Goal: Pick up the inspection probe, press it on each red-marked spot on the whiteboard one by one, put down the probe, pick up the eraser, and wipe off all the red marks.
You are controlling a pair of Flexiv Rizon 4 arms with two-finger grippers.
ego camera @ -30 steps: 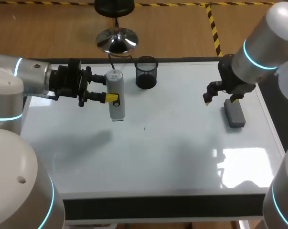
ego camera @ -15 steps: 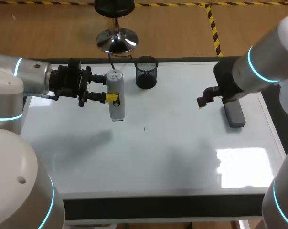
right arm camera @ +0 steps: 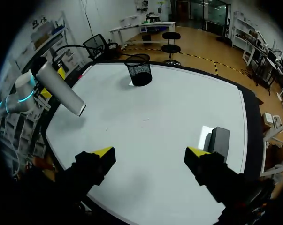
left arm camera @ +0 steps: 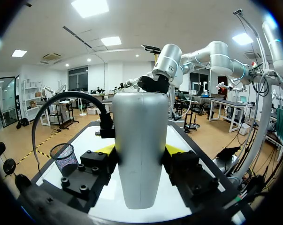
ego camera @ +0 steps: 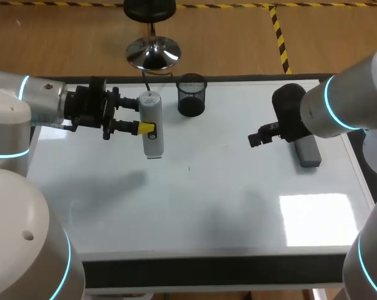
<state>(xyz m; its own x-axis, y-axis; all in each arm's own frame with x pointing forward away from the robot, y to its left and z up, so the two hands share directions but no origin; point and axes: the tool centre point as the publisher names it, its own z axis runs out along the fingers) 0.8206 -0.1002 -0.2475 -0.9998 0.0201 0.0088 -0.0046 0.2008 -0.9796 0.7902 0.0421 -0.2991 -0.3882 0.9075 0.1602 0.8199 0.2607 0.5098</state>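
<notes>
The white cylindrical probe (ego camera: 152, 125) hangs tilted over the whiteboard's (ego camera: 226, 206) far left part, with my left gripper (ego camera: 143, 117) shut on its upper half. In the left wrist view the probe (left arm camera: 140, 145) fills the space between the fingers of that gripper (left arm camera: 140, 157). The grey eraser (ego camera: 307, 152) lies flat near the board's right edge. My right gripper (ego camera: 257, 138) hovers open just left of the eraser, holding nothing. From the right wrist the eraser (right arm camera: 219, 139) lies ahead of one finger of that gripper (right arm camera: 150, 157). Small red marks show on the board, near its middle.
A black mesh cup (ego camera: 191, 95) stands at the board's far edge, right of the probe, and shows in the right wrist view too as the cup (right arm camera: 140, 70). A black frame (ego camera: 207, 270) borders the board's near side.
My right gripper has swung left, away from the eraser and towards the board's middle, staying open. The left arm and the probe have kept still.
</notes>
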